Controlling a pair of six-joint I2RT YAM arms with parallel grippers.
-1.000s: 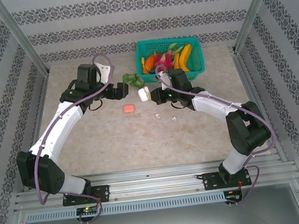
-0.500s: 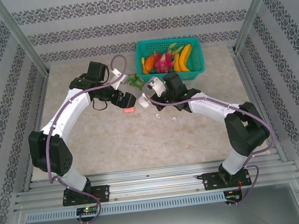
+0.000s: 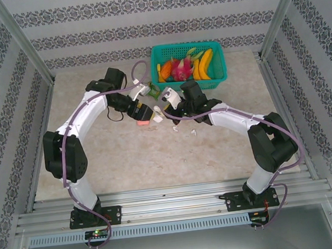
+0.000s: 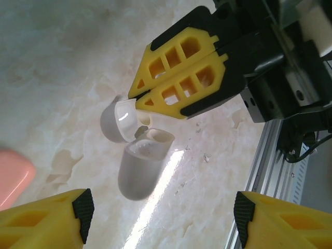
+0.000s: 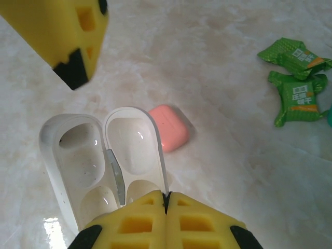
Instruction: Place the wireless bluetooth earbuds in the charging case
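Right gripper (image 3: 160, 112) sits just left of the middle of the top view, its fingers pressed together on the white charging case (image 3: 158, 116). The left gripper (image 3: 143, 111) hangs just to its left with its fingers spread, directly above the pink case (image 3: 144, 122) lying on the table (image 3: 98, 161). Two white earbuds (image 3: 176, 129) rest on the table a little to the lower right of the held case, apart from each other. Green packets (image 3: 149, 90) lie above the grippers, and a teal basket (image 3: 219, 65) of fruit stands at the top centre.

From the left wrist, the left gripper (image 4: 162, 202) shows its two yellow tips at the bottom corners, wide apart and holding nothing. The white charging case (image 4: 139, 168) stands open at centre, and the right gripper (image 4: 140, 98) pinches the rim of its raised lid from the upper right. The pink case (image 4: 13, 176) peeks in at the left edge.

From the right wrist, the right gripper (image 5: 166, 207) is at the bottom centre, tips meeting on the edge of the white charging case (image 5: 78, 150), whose two hollow halves face the camera. The pink case (image 5: 168, 127) lies just beyond it, the green packets (image 5: 293, 78) are at the upper right, and a yellow finger (image 5: 67, 31) of the left gripper hangs at the upper left.
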